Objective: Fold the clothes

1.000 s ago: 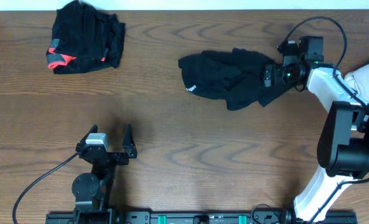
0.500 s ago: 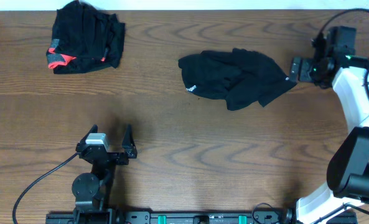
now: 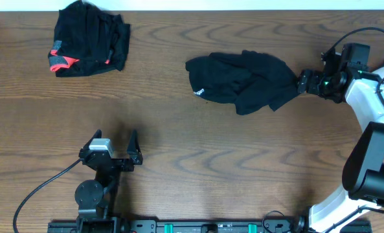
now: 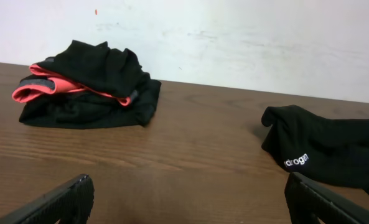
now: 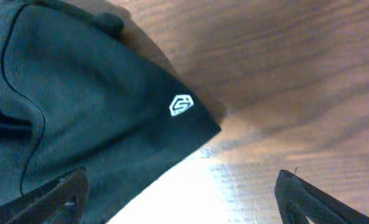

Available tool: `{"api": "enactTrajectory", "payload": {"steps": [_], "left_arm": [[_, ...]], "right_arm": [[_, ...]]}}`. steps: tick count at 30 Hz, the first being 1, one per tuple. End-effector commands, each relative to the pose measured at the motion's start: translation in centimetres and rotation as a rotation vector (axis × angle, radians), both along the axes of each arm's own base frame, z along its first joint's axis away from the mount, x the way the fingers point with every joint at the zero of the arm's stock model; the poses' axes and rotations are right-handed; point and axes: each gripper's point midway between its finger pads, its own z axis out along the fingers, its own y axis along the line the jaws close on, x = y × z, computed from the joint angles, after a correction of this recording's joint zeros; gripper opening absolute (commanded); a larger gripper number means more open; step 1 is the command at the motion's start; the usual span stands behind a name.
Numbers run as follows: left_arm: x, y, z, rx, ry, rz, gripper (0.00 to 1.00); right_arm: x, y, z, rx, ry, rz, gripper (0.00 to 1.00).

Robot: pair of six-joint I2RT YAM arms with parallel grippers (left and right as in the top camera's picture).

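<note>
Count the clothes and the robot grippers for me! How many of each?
Black-and-coral clothes pile: 1
Black garment with white logo: 1
Grippers: 2, the left gripper and the right gripper
Total: 4

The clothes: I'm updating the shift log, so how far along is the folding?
Done, apparently: the coral-trimmed bundle sits compact at the far left. In hand: nothing is gripped. The right tool, open, is at the right edge of the logo garment, and the left tool waits open, away from both. Left: that logo garment lies crumpled in the middle, not yet flattened or folded.
</note>
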Motion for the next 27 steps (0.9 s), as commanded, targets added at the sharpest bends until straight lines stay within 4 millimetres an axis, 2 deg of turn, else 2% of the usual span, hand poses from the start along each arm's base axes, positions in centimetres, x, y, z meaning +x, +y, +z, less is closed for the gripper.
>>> {"api": "enactTrajectory", "payload": {"steps": [1,10,19,27], "left_arm": [[-0.1,-0.3,-1.5,-0.007,0.046,-0.018,0.98],[-0.1,-0.3,-1.5,-0.007,0.046,-0.018,0.98],[-0.1,-0.3,-1.5,-0.007,0.046,-0.018,0.98],[-0.1,-0.3,-1.5,-0.007,0.046,-0.018,0.98]], "right_arm": [[-0.1,1.3,-1.9,0.057,0.029,0.024,0.92],[0.1,2.6,-4.5,0.126,0.06,0.046,0.86],[0.5,2.8,-4.7,0.14,0.044,0.054,0.8],[0.6,3.5,-6.1,0.143,0.06,0.07,0.64]]}}
